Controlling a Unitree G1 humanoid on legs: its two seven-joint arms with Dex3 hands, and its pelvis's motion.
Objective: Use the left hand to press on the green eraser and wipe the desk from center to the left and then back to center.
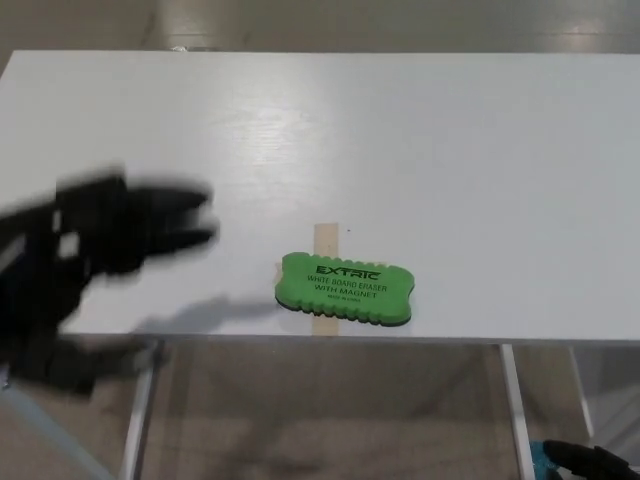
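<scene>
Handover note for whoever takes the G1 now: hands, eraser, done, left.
Left hand: motion-blurred at the desk's left edge, clear of the eraser, holding nothing; finger state unreadable.
Right hand: only a dark bit shows at the bottom right, below desk level; state unreadable.
Green eraser: flat near the front edge of the white desk, lying over a strip of tan tape.
Done: cannot be read from this frame.
Left: cannot be read from it either, as the eraser would lie at centre both before and after a wipe.

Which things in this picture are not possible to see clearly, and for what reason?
- Left hand, head view: motion blur, so its fingers cannot be judged.
- Right hand, head view: cut off by the bottom edge.
- Tape strip, head view: the green eraser covers its middle.
- Small print on the eraser: too small to read.
</scene>
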